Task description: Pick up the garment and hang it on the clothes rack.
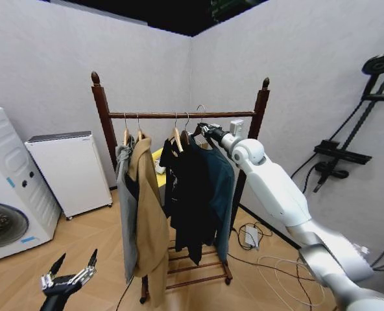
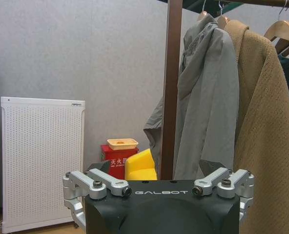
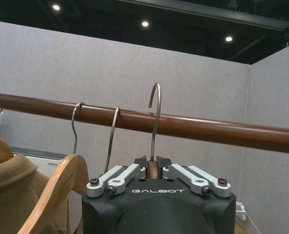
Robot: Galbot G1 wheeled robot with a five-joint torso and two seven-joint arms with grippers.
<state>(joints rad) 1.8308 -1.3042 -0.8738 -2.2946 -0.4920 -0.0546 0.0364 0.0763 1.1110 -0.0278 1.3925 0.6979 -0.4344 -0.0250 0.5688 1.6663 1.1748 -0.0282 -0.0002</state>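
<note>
The garment (image 1: 221, 188), a dark teal jacket, hangs from my right gripper at the right end of the row of clothes on the clothes rack (image 1: 103, 123). My right gripper (image 1: 205, 129) is shut on the neck of its hanger, just below the crossbar (image 1: 153, 115). In the right wrist view the right gripper (image 3: 152, 168) holds the metal hanger hook (image 3: 155, 112) upright. The hook's curve stands higher than the crossbar (image 3: 208, 127), with a gap between them. My left gripper (image 1: 72, 269) hangs low at the front left, open and holding nothing, and in its own view the left gripper (image 2: 154, 175) faces the rack's left post.
A grey coat (image 1: 126, 207), a tan coat (image 1: 150, 214) and a black coat (image 1: 189, 194) hang left of the jacket. A washing machine (image 1: 4, 188) and a white appliance (image 1: 69, 172) stand at the left wall. Cables (image 1: 270, 259) lie on the floor at the right.
</note>
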